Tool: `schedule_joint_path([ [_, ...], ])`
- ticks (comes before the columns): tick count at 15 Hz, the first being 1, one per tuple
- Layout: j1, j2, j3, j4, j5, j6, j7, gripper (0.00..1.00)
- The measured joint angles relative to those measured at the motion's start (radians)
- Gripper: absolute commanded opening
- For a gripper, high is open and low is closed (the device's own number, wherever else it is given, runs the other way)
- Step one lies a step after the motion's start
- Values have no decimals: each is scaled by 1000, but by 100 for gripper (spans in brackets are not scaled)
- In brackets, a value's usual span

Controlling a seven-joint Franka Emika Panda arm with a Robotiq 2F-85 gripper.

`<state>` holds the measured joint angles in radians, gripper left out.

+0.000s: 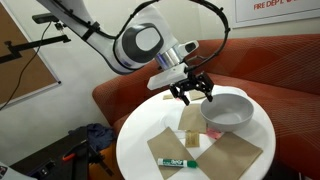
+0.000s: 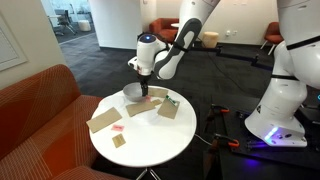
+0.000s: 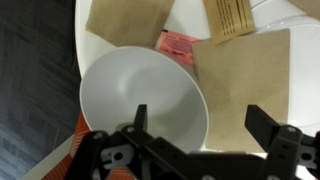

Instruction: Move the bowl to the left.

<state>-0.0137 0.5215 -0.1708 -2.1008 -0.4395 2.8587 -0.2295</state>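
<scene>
The pale grey-white bowl [image 1: 229,111] sits upright and empty on the round white table [image 1: 135,135], near its edge by the sofa. It also shows in an exterior view [image 2: 133,91] and fills the left of the wrist view [image 3: 135,90]. My gripper [image 1: 190,92] is open and hangs just above the bowl's rim. In the wrist view the gripper [image 3: 200,122] has one finger over the bowl's inside and the other outside over brown paper, so the rim lies between them. It holds nothing.
Brown paper napkins [image 1: 232,152] [image 3: 245,70] lie on the table, with a green marker [image 1: 177,161], a red sachet [image 3: 177,43] and a brown packet [image 1: 192,118]. An orange sofa [image 1: 275,70] curves behind the table. My own base [image 2: 285,100] stands on a black table.
</scene>
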Motion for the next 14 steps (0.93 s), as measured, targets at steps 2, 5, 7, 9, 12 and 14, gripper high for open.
schedule_joint_path([
  [2, 4, 41, 0, 36, 0, 0, 0, 100],
  [5, 12, 92, 2, 76, 2, -2, 0, 100],
  [7, 12, 95, 3, 76, 2, -2, 0, 100],
  [9, 11, 95, 3, 76, 2, -2, 0, 100],
  [12, 11, 97, 3, 76, 2, -2, 0, 100],
  [14, 9, 106, 6, 76, 7, -1, 0, 100],
])
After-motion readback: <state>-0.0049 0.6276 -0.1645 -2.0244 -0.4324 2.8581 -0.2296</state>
